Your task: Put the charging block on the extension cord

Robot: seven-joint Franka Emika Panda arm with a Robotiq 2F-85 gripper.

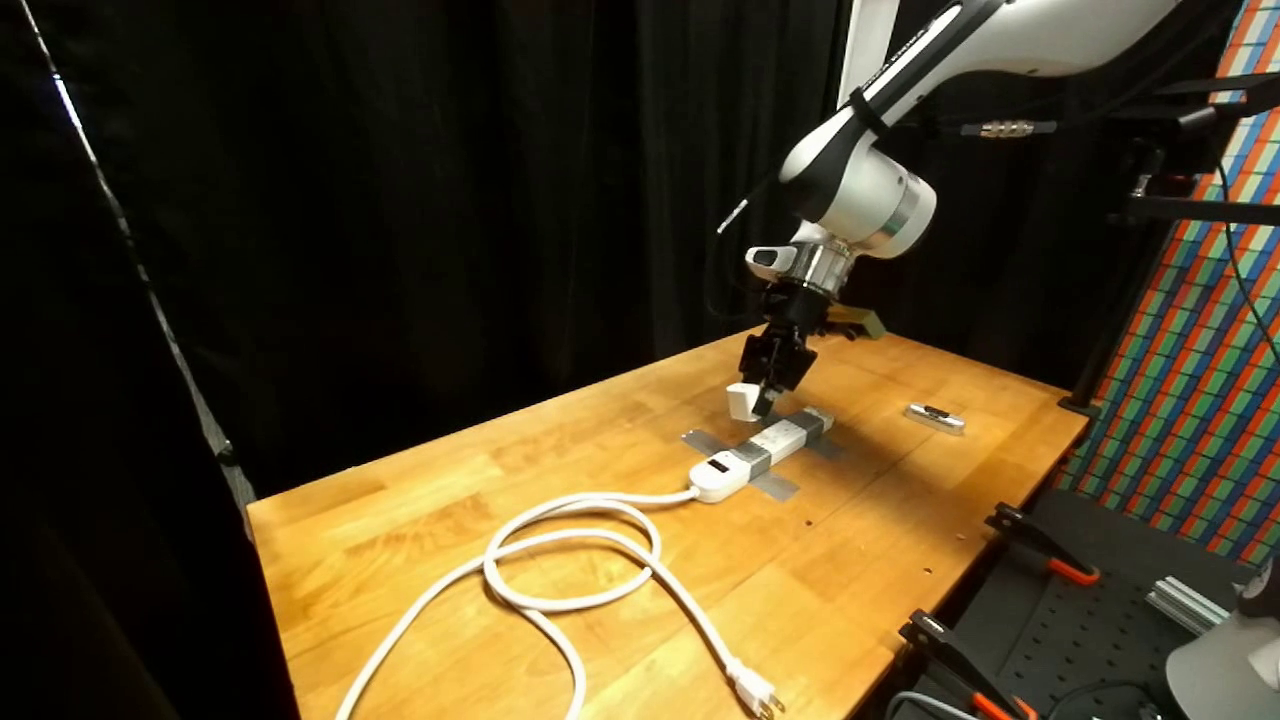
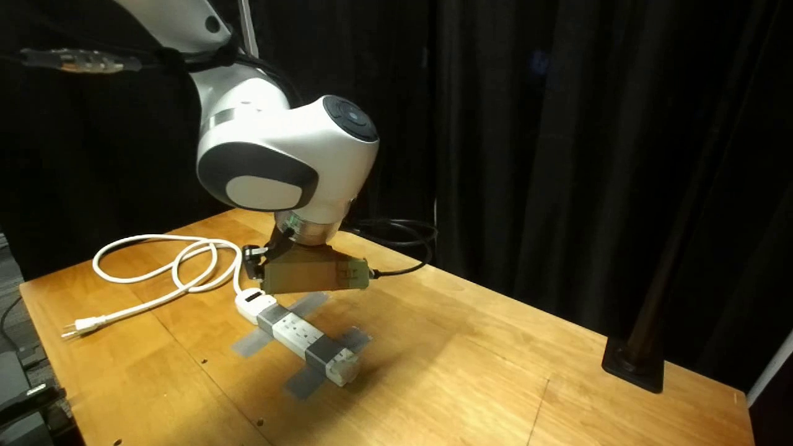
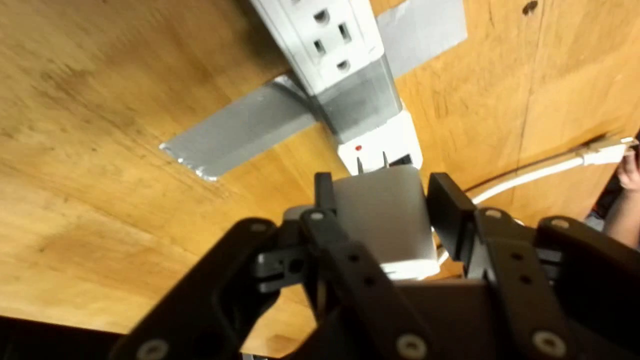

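My fingers (image 3: 450, 212) are clamped on the charging block (image 3: 382, 215), white, boxy and two-pronged, near the extension cord (image 1: 782, 438).

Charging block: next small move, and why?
Probably shift the gripper toward the sockets of the strip: it holds the block, whose prongs show against the switch end in the wrist view, while the sockets lie farther up.
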